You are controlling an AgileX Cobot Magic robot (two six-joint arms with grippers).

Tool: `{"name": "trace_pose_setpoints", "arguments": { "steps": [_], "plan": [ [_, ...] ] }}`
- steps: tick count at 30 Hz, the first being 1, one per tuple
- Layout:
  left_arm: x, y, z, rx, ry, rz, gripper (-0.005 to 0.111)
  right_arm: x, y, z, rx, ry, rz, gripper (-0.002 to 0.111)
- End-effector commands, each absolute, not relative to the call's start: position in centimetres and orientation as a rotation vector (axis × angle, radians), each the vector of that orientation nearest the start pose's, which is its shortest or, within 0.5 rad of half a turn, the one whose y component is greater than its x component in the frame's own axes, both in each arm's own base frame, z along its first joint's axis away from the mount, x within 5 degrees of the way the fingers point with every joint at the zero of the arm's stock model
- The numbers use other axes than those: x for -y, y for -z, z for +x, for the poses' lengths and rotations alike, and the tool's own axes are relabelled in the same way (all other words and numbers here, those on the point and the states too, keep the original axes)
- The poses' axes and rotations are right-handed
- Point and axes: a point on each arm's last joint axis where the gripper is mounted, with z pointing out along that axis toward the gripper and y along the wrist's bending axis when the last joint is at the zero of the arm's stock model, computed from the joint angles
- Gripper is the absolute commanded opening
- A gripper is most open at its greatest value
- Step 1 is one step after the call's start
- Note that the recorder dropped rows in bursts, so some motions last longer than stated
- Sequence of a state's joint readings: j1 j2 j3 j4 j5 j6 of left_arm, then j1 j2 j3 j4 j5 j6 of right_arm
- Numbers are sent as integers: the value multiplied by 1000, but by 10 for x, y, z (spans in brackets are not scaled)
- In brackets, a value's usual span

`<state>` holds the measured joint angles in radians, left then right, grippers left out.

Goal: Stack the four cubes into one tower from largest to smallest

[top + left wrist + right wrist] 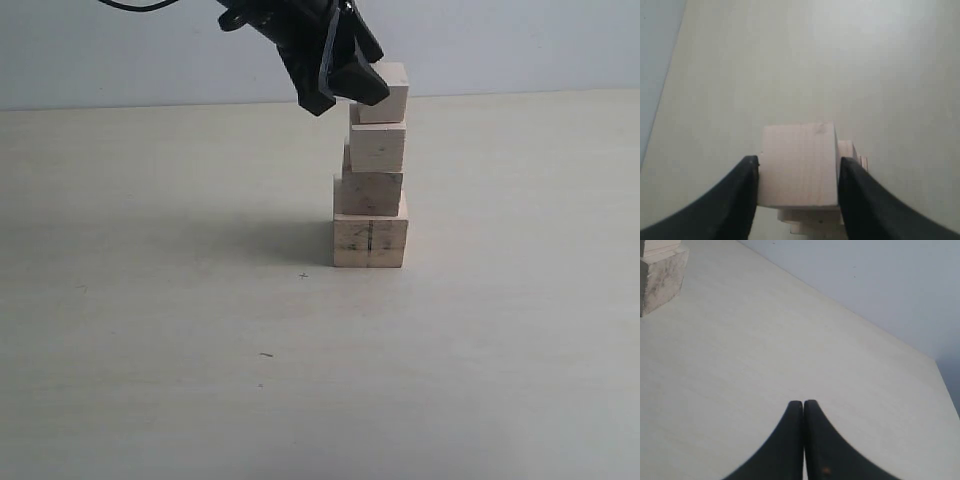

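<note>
Atop the tower [372, 190]: smallest cube [392, 95] rests topmost, gripped by the left claw [362, 85], jaws partly spread around it.
Release risk: a dragging fingertip could tip it off, since the column looks staggered.
Right claw [803, 410]: closed on nothing, well apart over the tabletop [150, 350].

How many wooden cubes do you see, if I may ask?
4, stacked: largest cube on the table, tan cube next, pale cube third, smallest cube topmost, in the left gripper.

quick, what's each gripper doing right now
Left gripper: closed on the smallest cube, atop the tower.
Right gripper: closed, holding nothing.
</note>
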<state>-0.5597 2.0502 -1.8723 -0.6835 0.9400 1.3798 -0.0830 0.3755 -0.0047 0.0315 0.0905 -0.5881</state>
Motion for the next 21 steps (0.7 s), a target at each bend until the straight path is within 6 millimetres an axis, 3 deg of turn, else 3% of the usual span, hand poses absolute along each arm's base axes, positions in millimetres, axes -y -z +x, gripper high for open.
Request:
{"name": "trace_pose_setpoints", "arguments": {
  "steps": [1,21],
  "plan": [
    [286,-298,366,-1564,482,1767,0,6,-179,82,-1911,417,-462,0],
    [285,-298,365,-1566,488,1774,0,6,-179,82,-1911,417,-462,0]
  ]
}}
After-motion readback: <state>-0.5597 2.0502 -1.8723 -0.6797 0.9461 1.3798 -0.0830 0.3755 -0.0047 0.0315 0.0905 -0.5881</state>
